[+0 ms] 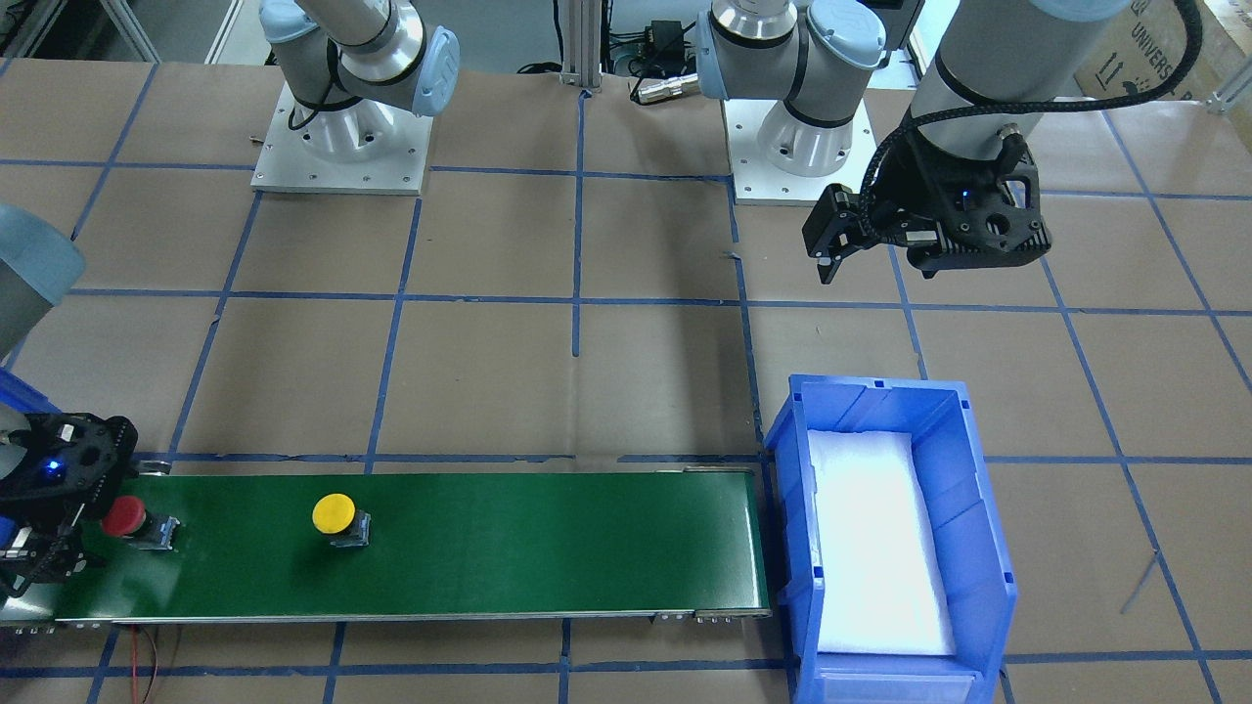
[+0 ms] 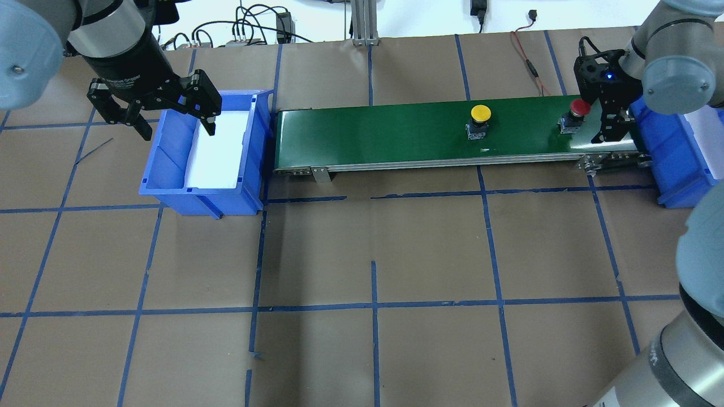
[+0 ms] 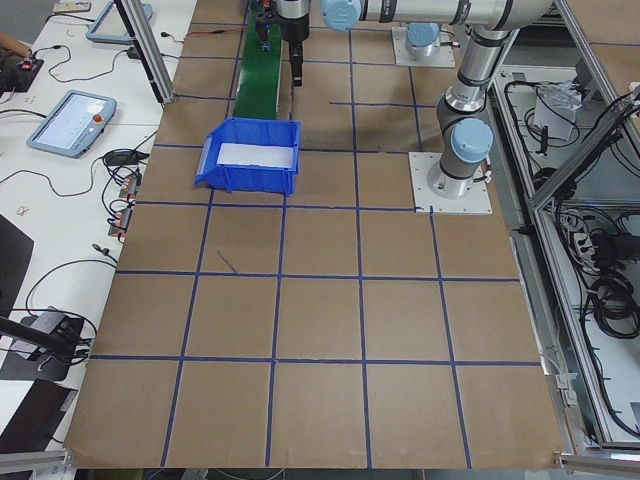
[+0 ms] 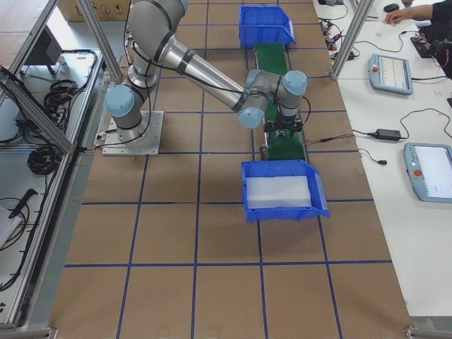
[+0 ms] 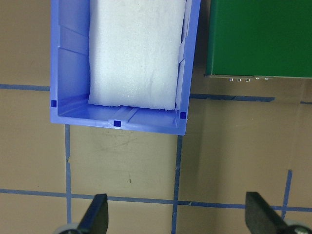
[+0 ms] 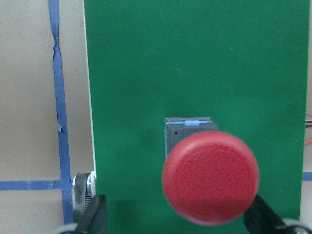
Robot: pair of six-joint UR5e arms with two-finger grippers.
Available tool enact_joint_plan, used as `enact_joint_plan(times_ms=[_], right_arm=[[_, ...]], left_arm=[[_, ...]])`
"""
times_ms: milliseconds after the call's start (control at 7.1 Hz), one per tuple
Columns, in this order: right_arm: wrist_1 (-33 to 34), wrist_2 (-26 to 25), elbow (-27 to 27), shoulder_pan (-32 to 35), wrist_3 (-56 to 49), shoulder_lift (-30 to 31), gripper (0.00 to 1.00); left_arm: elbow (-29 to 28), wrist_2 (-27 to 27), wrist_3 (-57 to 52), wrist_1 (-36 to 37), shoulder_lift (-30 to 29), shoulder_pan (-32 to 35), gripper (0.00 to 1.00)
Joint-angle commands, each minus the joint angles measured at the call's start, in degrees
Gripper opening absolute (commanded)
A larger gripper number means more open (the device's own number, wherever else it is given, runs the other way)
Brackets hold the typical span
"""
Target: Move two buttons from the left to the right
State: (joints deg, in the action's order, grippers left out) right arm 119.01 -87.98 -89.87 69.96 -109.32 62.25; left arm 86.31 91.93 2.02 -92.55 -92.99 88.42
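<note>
The red button (image 1: 124, 515) stands near the end of the green conveyor belt (image 1: 489, 548) on my right; it also shows in the overhead view (image 2: 577, 110). The yellow button (image 1: 334, 514) stands further along the belt, upright, and shows in the overhead view (image 2: 479, 115) too. My right gripper (image 2: 610, 129) is open and low over the belt's end, just beside the red button. In the right wrist view the red cap (image 6: 210, 178) lies between the spread fingers (image 6: 92, 217), untouched. My left gripper (image 2: 178, 130) is open and empty, above the left blue bin (image 2: 169, 192).
The left blue bin (image 1: 988, 548) has a white foam liner and stands against the belt's other end. A second blue bin (image 2: 679, 164) stands behind my right gripper. Brown table paper with blue tape lines lies all around. Cables lie at the table's back edge (image 2: 254, 31).
</note>
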Motion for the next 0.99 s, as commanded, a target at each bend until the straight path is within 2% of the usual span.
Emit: enact_joint_plan(times_ms=[0,563,704,845], right_arm=[[-0.01,1.13,0.22,0.00,-0.02,-0.20,0.98],[-0.01,1.41,0.31,0.00,0.07,-0.29,0.97],[-0.01,1.41,0.22,0.00,0.07,-0.29,0.91],[0.08,1.32,0.22,0.00,-0.02,-0.37,0.63]], left_arm=[[0.00,0.00,0.09,0.00,0.00,0.00,1.00],[0.00,0.00,0.09,0.00,0.00,0.00,1.00],[0.00,0.00,0.09,0.00,0.00,0.00,1.00],[0.00,0.00,0.09,0.00,0.00,0.00,1.00]])
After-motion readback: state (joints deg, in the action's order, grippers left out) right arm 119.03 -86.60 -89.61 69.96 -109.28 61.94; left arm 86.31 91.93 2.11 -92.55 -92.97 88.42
